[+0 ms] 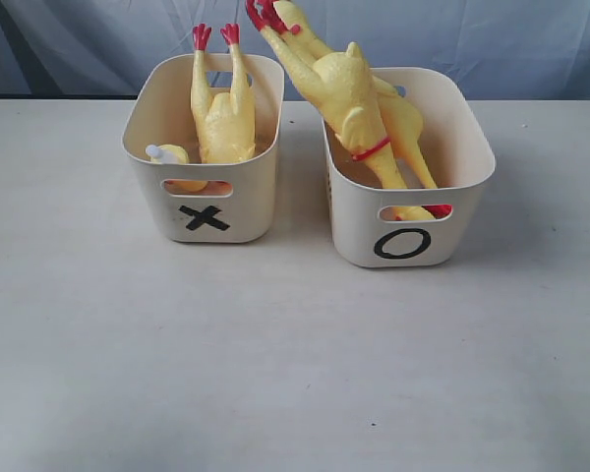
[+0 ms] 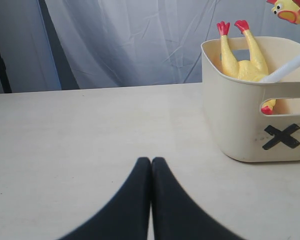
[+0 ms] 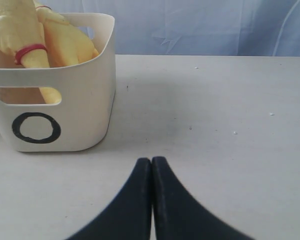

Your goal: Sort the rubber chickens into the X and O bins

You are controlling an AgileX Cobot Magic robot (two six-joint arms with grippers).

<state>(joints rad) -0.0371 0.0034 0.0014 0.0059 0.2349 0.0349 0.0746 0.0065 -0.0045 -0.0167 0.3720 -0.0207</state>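
Exterior view: X bin [image 1: 147, 187] on the left and O bin [image 1: 472, 187] on the right, side by side and just apart on the table [image 1: 275, 374]. In the X bin, feet-up chicken [image 1: 221, 113] head down with red feet poking above the rim, plus tube chicken [image 1: 177, 155] low in the near corner, white tube [image 1: 157, 151] showing. In the O bin, two more, leaning together with feet past the back rim: front chicken [image 1: 344, 93] with a red neck band, back chicken [image 1: 405, 123] behind it. No chicken seen loose on the table; no arm or gripper in this view. Left wrist view: left gripper [image 2: 151, 161] with black fingers pressed together, holding nothing, well above bare table, well apart from the X bin [image 2: 230, 125]; feet-up chicken [image 2: 242, 62] and tube [image 2: 290, 65] visible inside. Right wrist view: right gripper [image 3: 151, 161] likewise closed and empty, near the O bin [image 3: 85, 100] but not touching; front chicken [image 3: 12, 25] and back chicken [image 3: 70, 42] packed in it. Judged as the end of the sort: four chickens binned, two per bin, none left to pick so far as can be seen. Correctness of the split between bins: impossible to tell. Next move probably nothing beyond keeping both arms back and clear of the bins; in case of another chicken out of frame, would call for opening a gripper first, then reaching for the body.
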